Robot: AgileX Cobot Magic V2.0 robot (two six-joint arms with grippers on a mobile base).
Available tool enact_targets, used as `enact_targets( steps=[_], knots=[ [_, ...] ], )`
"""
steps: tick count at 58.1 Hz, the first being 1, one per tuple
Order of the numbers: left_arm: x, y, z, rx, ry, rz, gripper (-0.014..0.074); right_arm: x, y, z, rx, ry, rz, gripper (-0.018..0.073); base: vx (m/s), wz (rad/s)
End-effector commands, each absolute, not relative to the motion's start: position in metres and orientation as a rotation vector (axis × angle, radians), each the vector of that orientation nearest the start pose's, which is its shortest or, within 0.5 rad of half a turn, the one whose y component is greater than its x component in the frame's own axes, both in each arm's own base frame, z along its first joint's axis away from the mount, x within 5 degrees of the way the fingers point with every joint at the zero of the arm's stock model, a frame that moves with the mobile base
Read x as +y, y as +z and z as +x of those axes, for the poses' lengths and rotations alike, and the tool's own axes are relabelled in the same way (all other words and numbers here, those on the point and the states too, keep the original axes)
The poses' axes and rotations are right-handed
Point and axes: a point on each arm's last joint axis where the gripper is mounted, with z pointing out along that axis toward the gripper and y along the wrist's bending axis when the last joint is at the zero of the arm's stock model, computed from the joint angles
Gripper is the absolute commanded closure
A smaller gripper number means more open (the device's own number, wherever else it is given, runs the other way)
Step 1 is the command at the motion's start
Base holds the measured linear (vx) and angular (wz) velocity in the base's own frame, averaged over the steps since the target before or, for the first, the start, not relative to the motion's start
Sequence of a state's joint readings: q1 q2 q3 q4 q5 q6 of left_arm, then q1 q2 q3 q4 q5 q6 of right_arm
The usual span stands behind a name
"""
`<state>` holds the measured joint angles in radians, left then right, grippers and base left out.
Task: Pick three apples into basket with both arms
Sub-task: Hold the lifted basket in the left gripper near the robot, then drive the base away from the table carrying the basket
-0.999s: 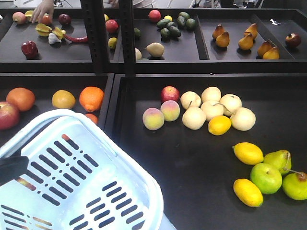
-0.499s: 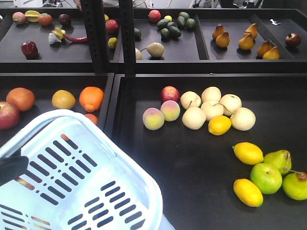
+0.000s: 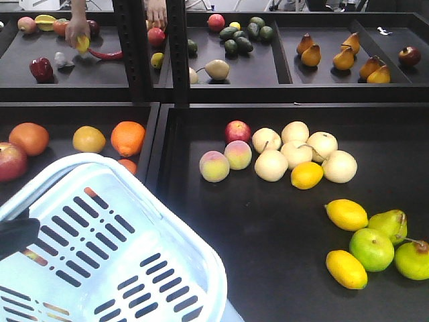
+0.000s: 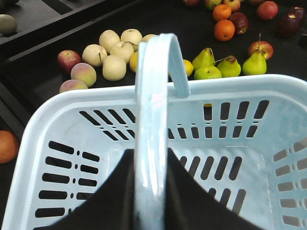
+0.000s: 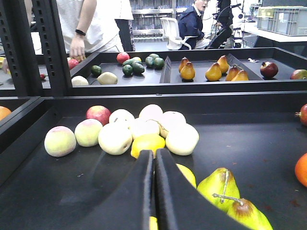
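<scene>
- Black shallow display trays fill the front view in two tiers, split by dark metal uprights. Behind them, the right wrist view shows a workroom with a standing person in a white shirt and a seated person in a dark jacket.
- One pale blue-white slotted plastic basket sits at the near left, overlapping the front left tray, with its hoop handle raised.
- Several apples lie outside the basket. One red round apple is at the left edge beside the citrus. A second red apple is in the right tray, just beside the peaches.
- Four orange citrus fruits, two blush peaches, three yellow lemons, some green pears and a green apple share the front trays.
- The left gripper is clamped on the hoop handle, with one dark finger on each side of it.
- The right gripper has its fingers pressed together with only a thin slit between them. It grips nothing and sits low over the tray, just in front of a lemon.
</scene>
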<state>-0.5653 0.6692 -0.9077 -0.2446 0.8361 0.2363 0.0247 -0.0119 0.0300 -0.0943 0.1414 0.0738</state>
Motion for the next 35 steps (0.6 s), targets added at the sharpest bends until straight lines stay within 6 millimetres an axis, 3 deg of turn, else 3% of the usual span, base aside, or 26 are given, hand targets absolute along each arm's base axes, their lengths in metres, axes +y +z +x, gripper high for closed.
enact_targets(
  steps=[1, 35],
  knots=[
    [-0.0750, 0.4025, 0.0872, 1.853, -0.530, 0.695, 0.0602, 0.0005, 0.1941, 0.0564, 1.571, -0.019, -0.039, 0.0564, 0.00, 0.00],
    [-0.0750, 0.4025, 0.0872, 1.853, -0.530, 0.695, 0.0602, 0.0005, 0.1941, 0.0564, 1.571, -0.019, -0.039, 0.0564, -0.03, 0.05]
  ],
)
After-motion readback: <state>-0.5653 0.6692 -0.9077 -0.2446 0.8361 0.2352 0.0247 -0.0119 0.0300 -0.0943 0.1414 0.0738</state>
